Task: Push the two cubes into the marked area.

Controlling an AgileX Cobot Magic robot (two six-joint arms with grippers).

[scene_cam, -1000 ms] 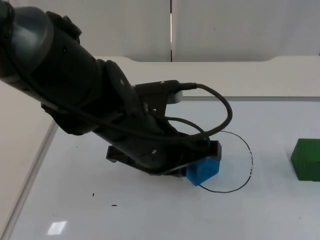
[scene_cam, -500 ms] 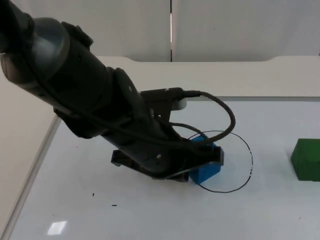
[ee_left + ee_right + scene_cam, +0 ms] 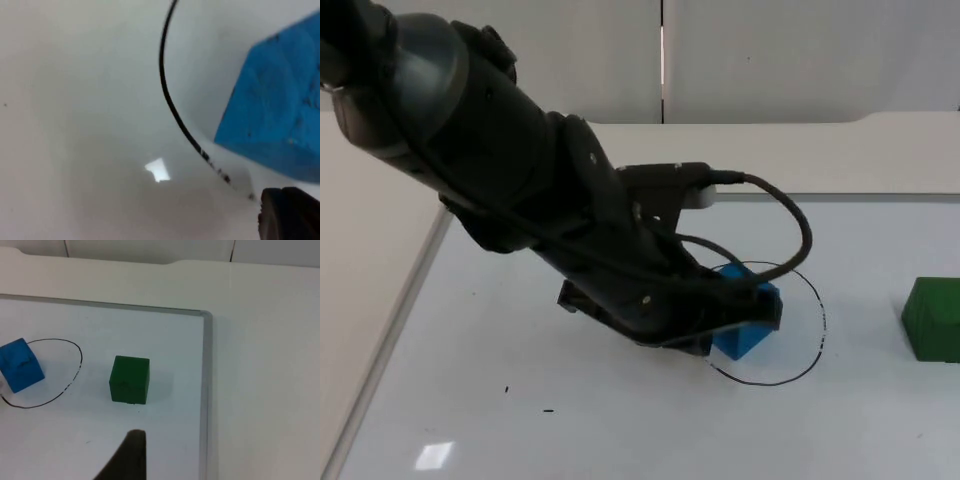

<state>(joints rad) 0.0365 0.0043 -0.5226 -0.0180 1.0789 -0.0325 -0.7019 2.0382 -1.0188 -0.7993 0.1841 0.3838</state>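
Between the drawn ring (image 3: 815, 330) and the green cube (image 3: 932, 318) lies open whiteboard (image 3: 620, 430) (wide enough for passage). The left arm (image 3: 540, 210) and blue cube (image 3: 748, 320) block the ring's left side.

Cube colours: one blue cube (image 3: 745, 322), one dark green cube (image 3: 933, 318). Marked area (image 3: 817, 318): thin black hand-drawn outline on a glossy white board (image 3: 620, 420). Left arm (image 3: 520, 190): black. Partition wall (image 3: 800, 60): grey.

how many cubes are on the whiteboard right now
2. The blue cube sits inside the drawn circle, against the left gripper. The green cube stands apart, outside the circle.
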